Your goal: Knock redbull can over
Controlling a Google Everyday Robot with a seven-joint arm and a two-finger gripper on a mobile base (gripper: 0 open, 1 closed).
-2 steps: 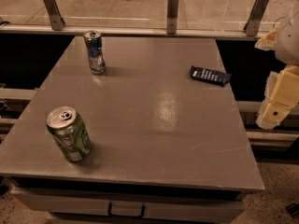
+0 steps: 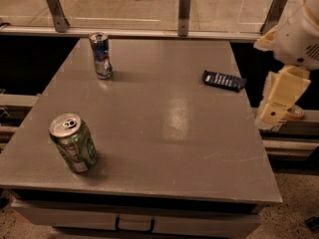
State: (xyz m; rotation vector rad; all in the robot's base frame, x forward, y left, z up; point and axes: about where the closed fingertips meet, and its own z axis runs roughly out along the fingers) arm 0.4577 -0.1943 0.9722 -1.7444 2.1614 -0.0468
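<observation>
Well, the redbull can [image 2: 101, 56] is standing upright at the far left of the bench [image 2: 164, 133], close to the far edge and just in front of the railing. Its slim blue-and-silver body is looking dented but is sitting squarely on its base, so none of the knocking-over is showing as done. The gripper [image 2: 276, 103] is hanging out beyond the right edge of the bench, roughly level with its middle, cream-coloured and pointing downward beneath the white arm. It is fully open, and it is carrying nothing that I can see. It is sitting well apart from the can, with almost the whole width of the bench lying between them, and it is touching nothing on the surface. A dark blue packet [image 2: 224, 80] is lying flat near the far right edge, the closest thing to the gripper, while a wider green can [image 2: 74, 143] is standing upright at the near left with its silver top showing, well apart from the slim one. By my reading the job is only at the approach stage. The arm is needing to travel leftward and away across the bench, staying clear of the packet and leaving the green can alone. After that, a sideways push high on the slim can is looking like the move to topple it.
</observation>
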